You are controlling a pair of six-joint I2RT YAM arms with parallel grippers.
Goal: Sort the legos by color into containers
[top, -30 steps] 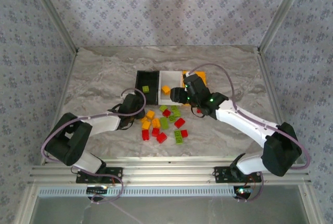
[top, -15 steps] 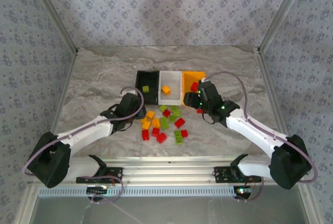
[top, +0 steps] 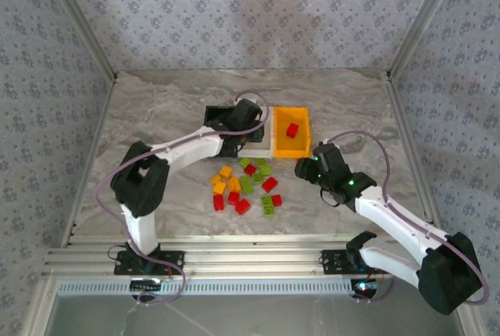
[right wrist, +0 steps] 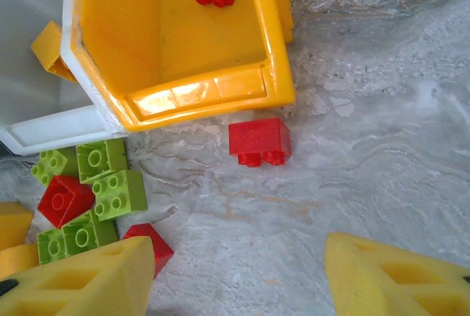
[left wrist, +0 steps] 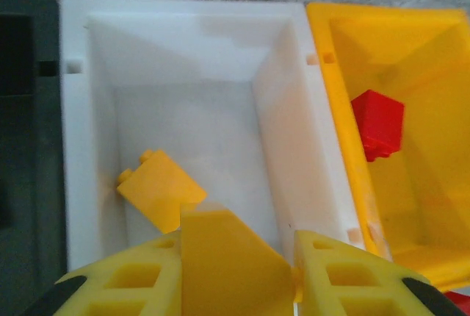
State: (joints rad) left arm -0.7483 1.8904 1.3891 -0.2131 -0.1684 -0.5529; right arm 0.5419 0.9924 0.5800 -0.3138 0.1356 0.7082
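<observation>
My left gripper (left wrist: 236,275) is shut on an orange-yellow brick (left wrist: 224,257) and hovers over the white bin (left wrist: 294,103), where another orange-yellow brick (left wrist: 160,189) lies. From above, the left gripper (top: 251,126) covers much of the white bin (top: 264,148) and the black bin (top: 212,114). The orange bin (top: 301,148) holds one red brick (top: 291,130). My right gripper (right wrist: 239,279) is open above bare table, just near of the orange bin (right wrist: 198,88). A red brick (right wrist: 258,141) lies on its side between them. The lego pile (top: 246,186) sits mid-table.
Green bricks (right wrist: 110,176) and red bricks (right wrist: 66,198) lie by the right gripper's left finger. The right gripper (top: 306,169) stands at the pile's right edge. Bare marble stretches to the right of the orange bin. Patterned walls close in the table.
The left arm swung from the pile up to the white bin, carrying an orange-yellow brick. The right gripper drew back from the orange bin, where a red brick now lies.
</observation>
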